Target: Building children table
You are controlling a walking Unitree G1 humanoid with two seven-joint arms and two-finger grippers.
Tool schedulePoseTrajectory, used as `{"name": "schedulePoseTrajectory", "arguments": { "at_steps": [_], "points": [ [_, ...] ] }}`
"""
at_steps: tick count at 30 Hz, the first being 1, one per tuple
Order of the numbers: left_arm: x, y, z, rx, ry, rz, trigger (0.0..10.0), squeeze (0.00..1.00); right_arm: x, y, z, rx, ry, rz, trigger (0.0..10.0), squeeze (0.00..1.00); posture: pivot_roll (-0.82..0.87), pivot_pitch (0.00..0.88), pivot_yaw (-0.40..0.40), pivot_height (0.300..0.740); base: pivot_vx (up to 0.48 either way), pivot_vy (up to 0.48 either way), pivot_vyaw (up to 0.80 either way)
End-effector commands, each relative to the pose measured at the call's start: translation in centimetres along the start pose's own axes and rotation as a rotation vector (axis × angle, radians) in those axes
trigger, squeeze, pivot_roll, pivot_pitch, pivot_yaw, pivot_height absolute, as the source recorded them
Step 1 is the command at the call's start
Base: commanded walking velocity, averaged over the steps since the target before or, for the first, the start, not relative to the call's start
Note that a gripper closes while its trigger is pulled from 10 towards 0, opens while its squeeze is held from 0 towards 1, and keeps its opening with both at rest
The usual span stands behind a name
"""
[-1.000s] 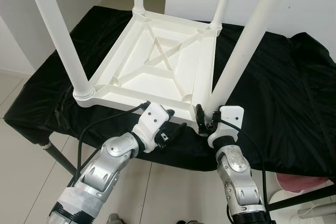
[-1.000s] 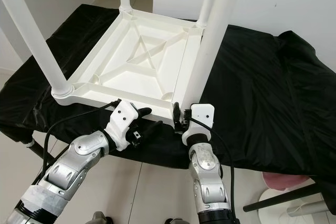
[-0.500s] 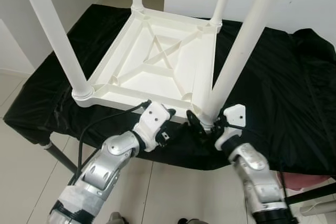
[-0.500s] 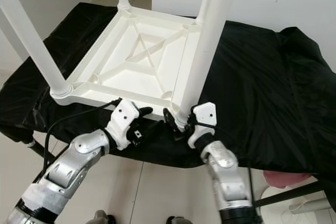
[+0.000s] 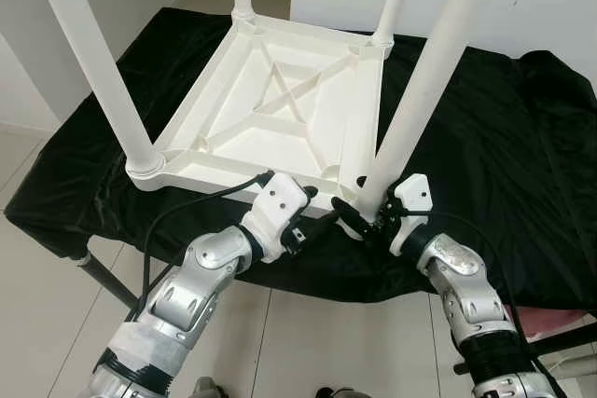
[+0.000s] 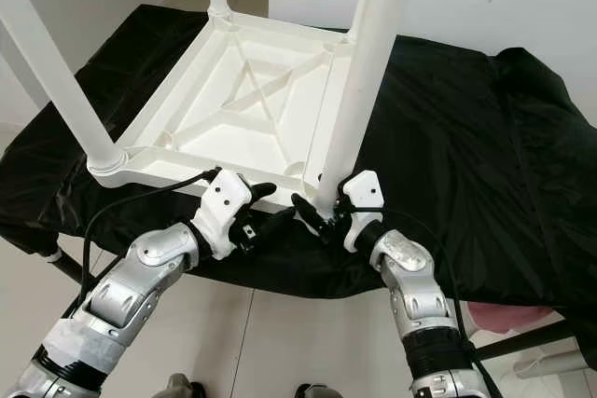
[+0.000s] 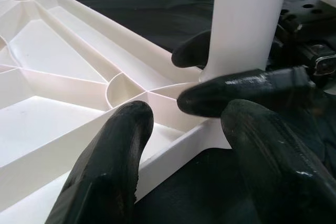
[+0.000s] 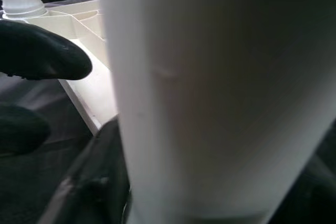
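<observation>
One white tabletop [image 5: 280, 109] lies upside down on one black cloth [image 5: 485, 137]. Four white legs [image 5: 424, 90] stand at its corners. Two grippers, left gripper [image 5: 312, 228] and right gripper [image 5: 359, 221], meet at its near right corner.

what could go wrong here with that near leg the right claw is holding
1. The right claw grips the near leg only at its base; a twist might pop it from the corner socket of the upturned white table.
2. The left claw straddles the table's near rim close beside the right one, so the fingers might collide.
3. The table lies on loose black cloth and might slide.
</observation>
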State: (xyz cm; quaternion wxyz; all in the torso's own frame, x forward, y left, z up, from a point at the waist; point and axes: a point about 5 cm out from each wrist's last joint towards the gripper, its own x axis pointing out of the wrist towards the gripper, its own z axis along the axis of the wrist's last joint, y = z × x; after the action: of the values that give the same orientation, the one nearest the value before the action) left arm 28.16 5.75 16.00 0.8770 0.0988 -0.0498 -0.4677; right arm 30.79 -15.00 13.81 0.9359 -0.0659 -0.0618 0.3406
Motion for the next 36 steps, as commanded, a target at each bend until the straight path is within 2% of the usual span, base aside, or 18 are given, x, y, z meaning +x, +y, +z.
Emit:
{"name": "schedulePoseTrajectory", "arguments": {
  "at_steps": [1,8,9,16,17,18,19,20,24,26,29,30,34,36],
  "points": [
    [-0.1,-0.5,-0.3,-0.008,0.018,-0.079,10.0,0.0,-0.2,-0.1,-0.5,0.013,0.018,0.012,0.0,0.0,0.02,0.125,-0.028,0.74,0.0,0.0,0.0],
    [-0.2,-0.6,-0.3,-0.009,0.019,-0.077,10.0,0.0,-0.2,-0.6,-0.6,0.016,0.007,0.005,0.0,0.0,0.03,0.123,-0.033,0.74,0.0,0.0,0.0],
    [-0.2,-0.6,-0.3,-0.009,0.02,-0.07,10.0,0.0,0.0,-0.8,-0.4,0.032,-0.013,-0.03,10.0,0.0,0.03,0.123,-0.041,0.74,0.0,0.0,0.0],
    [-0.4,-0.6,-0.5,-0.012,0.024,-0.059,10.0,0.0,0.2,-0.3,-0.3,0.038,-0.054,-0.108,10.0,0.0,0.04,0.128,-0.049,0.74,0.0,0.0,0.0],
    [-0.5,-0.7,-0.5,-0.015,0.023,-0.057,10.0,0.0,0.3,-0.1,-0.4,0.031,-0.057,-0.164,10.0,0.0,0.04,0.129,-0.05,0.74,0.0,0.0,0.0],
    [-0.5,-0.7,-0.5,-0.015,0.023,-0.057,10.0,0.0,0.3,-0.1,-0.4,0.031,-0.057,-0.164,10.0,0.0,0.04,0.129,-0.05,0.74,0.0,0.0,0.0],
    [-0.5,-0.8,-0.5,-0.02,0.024,-0.051,10.0,0.0,0.3,0.3,-0.8,0.067,-0.064,-0.275,10.0,0.0,0.04,0.134,-0.054,0.74,0.0,0.0,0.0],
    [-0.6,-0.8,-0.6,-0.021,0.025,-0.049,10.0,0.0,0.3,0.5,-1.0,0.083,-0.064,-0.319,10.0,0.0,0.04,0.134,-0.054,0.74,0.0,0.0,0.0],
    [-0.6,-0.8,-0.6,-0.023,0.026,-0.048,10.0,0.0,0.4,1.1,-1.5,0.097,-0.05,-0.385,10.0,0.0,0.04,0.137,-0.056,0.74,0.0,0.0,0.0],
    [-0.6,-0.8,-0.6,-0.025,0.024,-0.043,10.0,0.0,0.4,2.2,-1.7,0.139,-0.062,-0.465,10.0,0.0,0.03,0.138,-0.062,0.74,0.0,0.0,0.0],
    [-0.5,-0.7,-0.6,-0.025,0.022,-0.038,10.0,0.0,0.5,2.8,-1.8,0.172,-0.07,-0.525,10.0,0.0,0.03,0.138,-0.068,0.74,0.0,0.0,0.0],
    [-0.5,-0.7,-0.6,-0.025,0.022,-0.038,10.0,0.0,0.5,2.8,-1.8,0.172,-0.07,-0.525,10.0,0.0,0.03,0.138,-0.068,0.74,0.0,0.0,0.0],
    [-0.6,-0.6,-0.6,-0.025,0.021,-0.026,10.0,0.0,0.7,2.8,-1.7,0.24,-0.071,-0.714,10.0,0.0,0.04,0.137,-0.074,0.74,0.0,0.0,0.0],
    [-0.6,-0.6,-0.6,-0.025,0.021,-0.026,10.0,0.0,0.7,2.8,-1.7,0.24,-0.071,-0.714,10.0,0.0,0.04,0.137,-0.074,0.74,0.0,0.0,0.0]
  ]
}}
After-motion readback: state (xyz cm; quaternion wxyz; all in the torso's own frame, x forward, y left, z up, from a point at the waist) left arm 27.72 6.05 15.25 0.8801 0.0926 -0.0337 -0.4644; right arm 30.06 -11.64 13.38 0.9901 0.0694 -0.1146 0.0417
